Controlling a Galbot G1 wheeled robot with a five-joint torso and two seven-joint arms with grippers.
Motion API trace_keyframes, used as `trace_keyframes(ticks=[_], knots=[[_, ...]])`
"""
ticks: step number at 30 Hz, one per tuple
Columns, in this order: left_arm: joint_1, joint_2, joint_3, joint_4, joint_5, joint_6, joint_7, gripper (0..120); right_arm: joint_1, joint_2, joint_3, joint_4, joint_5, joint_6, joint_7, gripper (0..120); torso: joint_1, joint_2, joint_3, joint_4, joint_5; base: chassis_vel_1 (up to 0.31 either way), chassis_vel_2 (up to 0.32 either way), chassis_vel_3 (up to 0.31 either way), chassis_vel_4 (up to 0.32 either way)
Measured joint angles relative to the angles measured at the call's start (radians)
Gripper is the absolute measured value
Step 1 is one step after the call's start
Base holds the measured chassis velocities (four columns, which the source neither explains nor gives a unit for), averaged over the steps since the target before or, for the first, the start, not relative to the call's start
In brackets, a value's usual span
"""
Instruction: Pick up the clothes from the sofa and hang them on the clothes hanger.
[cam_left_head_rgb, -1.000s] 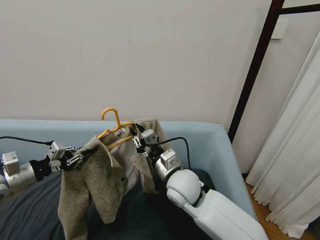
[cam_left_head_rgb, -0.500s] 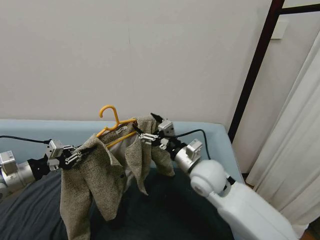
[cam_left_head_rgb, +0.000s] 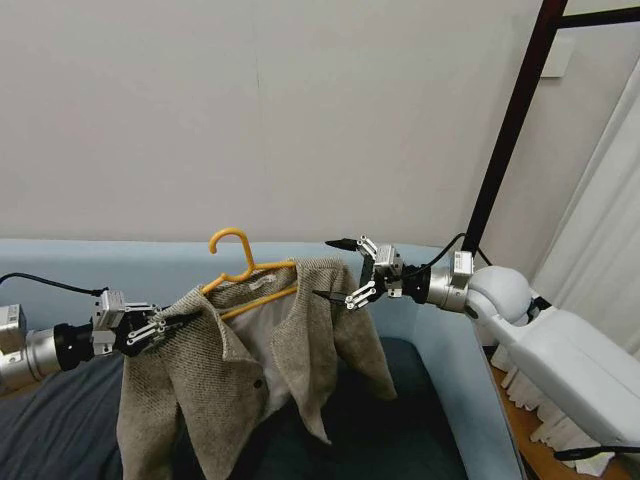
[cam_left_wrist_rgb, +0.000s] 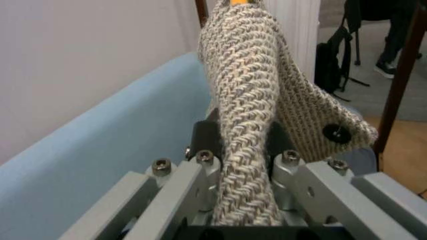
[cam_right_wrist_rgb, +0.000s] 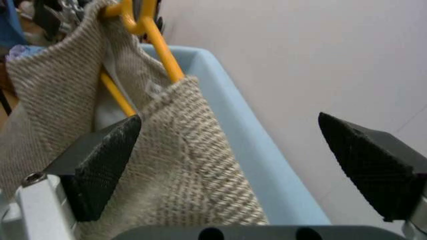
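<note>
The dark seat cushion (cam_left_head_rgb: 50, 430) of the light blue sofa (cam_left_head_rgb: 60, 265) is seen nearest. Above it a beige herringbone jacket (cam_left_head_rgb: 225, 370) is held up, draped on a yellow hanger (cam_left_head_rgb: 238, 262) whose hook stands free in the air. One shoulder of the jacket is clamped by the left gripper (cam_left_head_rgb: 168, 325), which reaches in from the left. In the left wrist view the cloth is seen pinched between its closed fingers (cam_left_wrist_rgb: 200, 167), with a dark button (cam_left_wrist_rgb: 335, 133) on the flap beyond. At the jacket's other shoulder the right gripper (cam_left_head_rgb: 333, 270) is found spread wide, with nothing gripped. In the right wrist view one pad (cam_right_wrist_rgb: 100, 165) lies against the cloth near the hanger's arm, while the other stands clear before the wall (cam_left_head_rgb: 300, 100). Farther back, to the right, a dark slanting pole (cam_left_head_rgb: 507, 140) and a pale curtain (cam_left_head_rgb: 600, 230) are noted.
</note>
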Motion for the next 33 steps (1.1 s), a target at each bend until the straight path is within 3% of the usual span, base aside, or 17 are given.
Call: trace_keyframes(ticks=[3, 10, 15, 31, 33], knots=[[0.004, 0.0, 0.0, -0.003, 0.009, 0.0, 0.011, 8, 0.01, 0.0, -0.007, -0.008, -0.009, -0.031, -0.024, 100, 0.0, 0.0, 0.0, 0.0, 0.0, 0.0, 0.0, 0.0, 0.0], [0.008, 0.009, 0.007, -0.005, 0.024, -0.004, 0.018, 8, 0.037, 0.011, -0.008, -0.068, -0.061, -0.094, -0.278, 100, 0.0, 0.0, 0.0, 0.0, -0.0001, 0.0, 0.0, 0.0, 0.0], [0.009, 0.013, 0.008, -0.005, 0.03, -0.01, 0.023, 8, 0.049, 0.02, -0.017, -0.089, -0.076, -0.118, -0.323, 100, 0.0, 0.0, 0.0, -0.0001, -0.0001, 0.0, 0.0, 0.0, 0.0], [0.01, 0.013, 0.018, -0.001, 0.075, -0.027, 0.041, 8, 0.071, 0.063, -0.052, -0.128, -0.01, -0.18, -0.352, 38, 0.0, 0.0, 0.0, -0.0001, -0.0003, 0.0, 0.0, 0.0, 0.0], [0.009, 0.014, 0.019, -0.001, 0.075, -0.027, 0.041, 8, 0.071, 0.064, -0.052, -0.128, -0.01, -0.181, -0.36, 34, 0.0, 0.0, 0.0, -0.0001, -0.0003, 0.0, 0.0, 0.0, 0.0]])
